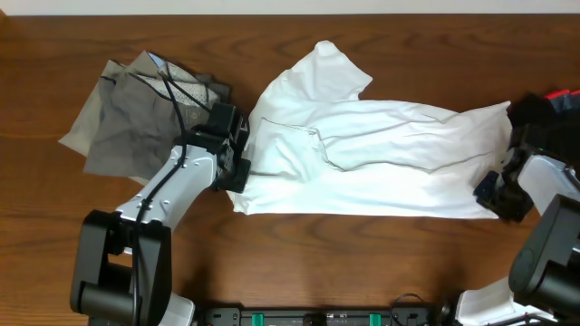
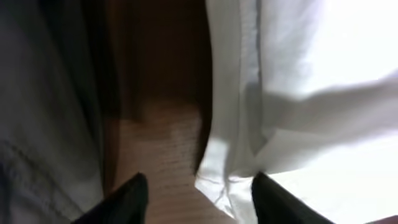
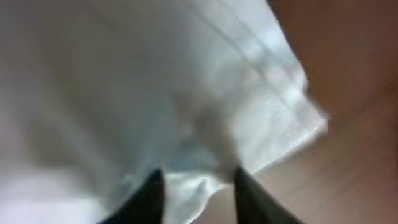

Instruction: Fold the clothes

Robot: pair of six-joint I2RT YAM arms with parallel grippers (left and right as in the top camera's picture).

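The white T-shirt lies in a long band across the table, one sleeve sticking up at the back. My left gripper is at the shirt's left edge. In the left wrist view it stands open, with bare wood and the shirt's hem corner between its fingers. My right gripper sits at the shirt's front right corner. In the right wrist view it is open over blurred white cloth, whose edge lies in the gap. Grey trousers lie crumpled at the back left.
A black garment with something red beside it lies at the far right edge, behind the right arm. The grey cloth is close to the left gripper's left side. Brown wooden table shows in front of the shirt.
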